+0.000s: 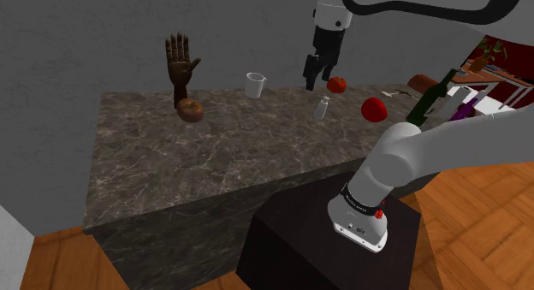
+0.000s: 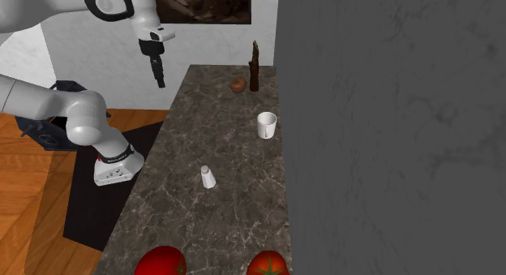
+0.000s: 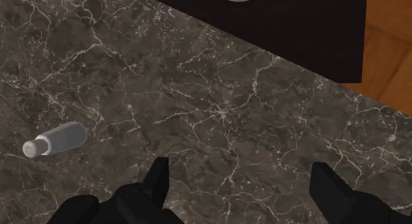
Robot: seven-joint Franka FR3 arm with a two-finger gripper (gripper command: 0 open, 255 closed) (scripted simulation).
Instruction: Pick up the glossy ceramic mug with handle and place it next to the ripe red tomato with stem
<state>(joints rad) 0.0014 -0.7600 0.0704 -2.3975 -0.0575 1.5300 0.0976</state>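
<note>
Dark veined marble tops the bench (image 1: pixel 171 168). The white mug (image 1: pixel 255 85) stands upright on it near the grey wall, between a wooden hand model (image 1: pixel 180 70) and a red tomato (image 1: pixel 337 85), well apart from both. A second tomato (image 1: pixel 373 109) sits farther along, with a small salt shaker (image 1: pixel 322 107) near the two. The black end effector (image 1: pixel 318 74) hangs above the bench, its fingers spread apart with nothing between them, away from the mug.
</note>
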